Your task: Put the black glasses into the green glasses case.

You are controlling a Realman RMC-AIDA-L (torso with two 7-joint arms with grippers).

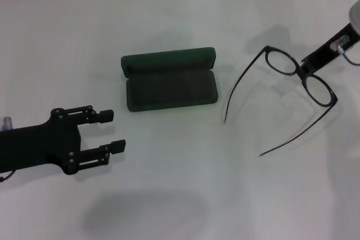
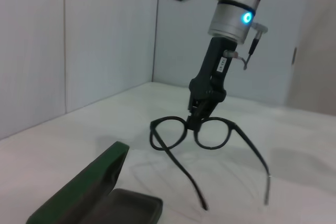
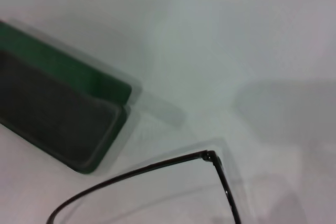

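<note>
The green glasses case (image 1: 169, 80) lies open at the middle of the white table, lid toward the far side, dark lining showing. It also shows in the left wrist view (image 2: 100, 182) and the right wrist view (image 3: 58, 103). My right gripper (image 1: 302, 71) is shut on the bridge of the black glasses (image 1: 318, 90), to the right of the case. The left wrist view shows that gripper (image 2: 195, 123) holding the glasses (image 2: 210, 132) with both temple arms unfolded and hanging down toward the table. One temple arm (image 3: 157, 166) crosses the right wrist view. My left gripper (image 1: 112, 130) is open and empty, near and left of the case.
The white table (image 1: 180, 195) stretches around the case. A pale wall (image 2: 79, 35) stands behind the table's far edge.
</note>
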